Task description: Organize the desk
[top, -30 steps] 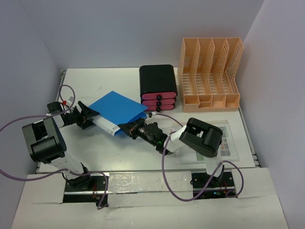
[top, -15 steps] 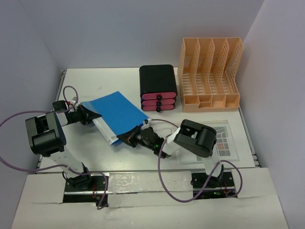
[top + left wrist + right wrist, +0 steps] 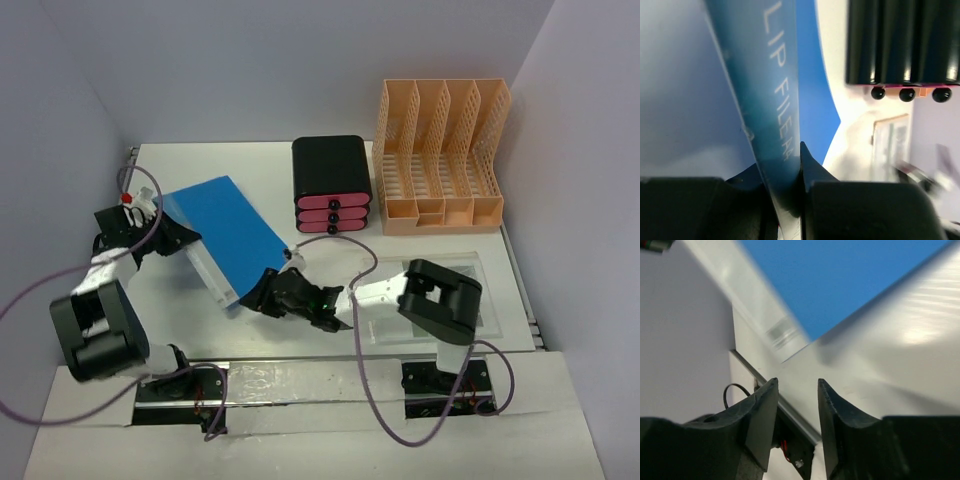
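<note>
While the white worktop (image 3: 230, 165) spans everything ahead of both arm bases, the orange file rack (image 3: 440, 160) sits at its far right corner. Black box with pink drawers (image 3: 331, 175) is just left of the rack, along the far edge. Blue file (image 3: 225, 235) is tilted up off the worktop, toward the left edge. Left tool (image 3: 182, 240) clamped on the file's left side. Right tool (image 3: 265, 295) fingers apart, nothing between them, right by the file's near corner.

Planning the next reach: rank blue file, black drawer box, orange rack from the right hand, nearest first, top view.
1. blue file, just ahead of the right hand.
2. black drawer box, back centre.
3. orange rack, back right corner.
</note>
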Controlling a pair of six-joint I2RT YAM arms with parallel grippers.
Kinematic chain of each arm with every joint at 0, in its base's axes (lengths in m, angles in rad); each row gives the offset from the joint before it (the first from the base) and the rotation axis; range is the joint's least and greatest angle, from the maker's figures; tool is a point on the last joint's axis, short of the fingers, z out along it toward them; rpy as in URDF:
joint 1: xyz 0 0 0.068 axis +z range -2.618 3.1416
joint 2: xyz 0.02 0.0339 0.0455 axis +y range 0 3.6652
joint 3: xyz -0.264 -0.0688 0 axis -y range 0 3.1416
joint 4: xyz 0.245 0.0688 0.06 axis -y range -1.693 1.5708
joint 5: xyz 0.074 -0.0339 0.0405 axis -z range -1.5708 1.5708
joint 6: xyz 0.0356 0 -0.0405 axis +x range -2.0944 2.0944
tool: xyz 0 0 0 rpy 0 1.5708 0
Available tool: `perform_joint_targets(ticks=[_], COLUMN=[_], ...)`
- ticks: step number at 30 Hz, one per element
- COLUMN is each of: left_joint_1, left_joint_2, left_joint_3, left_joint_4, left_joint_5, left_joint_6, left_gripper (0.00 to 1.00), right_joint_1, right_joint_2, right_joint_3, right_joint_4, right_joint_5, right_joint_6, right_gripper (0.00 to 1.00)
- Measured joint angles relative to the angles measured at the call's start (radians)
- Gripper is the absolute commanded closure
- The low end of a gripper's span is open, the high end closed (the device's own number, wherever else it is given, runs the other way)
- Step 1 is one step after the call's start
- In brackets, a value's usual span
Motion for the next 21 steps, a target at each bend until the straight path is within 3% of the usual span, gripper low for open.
perform_joint_targets(ticks=[4, 9, 15, 21], left_joint_1=[0.000, 0.000, 0.000, -0.013], left_joint_2=[-0.200, -0.280, -0.280, -0.353], left_joint_3=[-0.023, -0.022, 0.020, 0.075], left_joint_4=[0.012, -0.002, -0.139, -0.210], left_joint_5=[-0.071, -0.096, -0.081, -0.128], left_joint_6=[0.020, 0.032, 0.038, -0.005], left_gripper=[1.00, 1.00, 1.00, 1.00], right_joint_1=[0.152, 0.242, 0.244, 0.242], right_joint_2=[-0.087, -0.057, 0.025, 0.094], right_joint_3=[0.232, 0.410, 0.459, 0.508], right_joint_4=[-0.369, -0.557, -0.443, -0.223], right_joint_5=[0.272, 0.522, 0.683, 0.664], right_joint_6=[-0.200, -0.441, -0.777, -1.066], right_gripper=[0.45, 0.43, 0.40, 0.39])
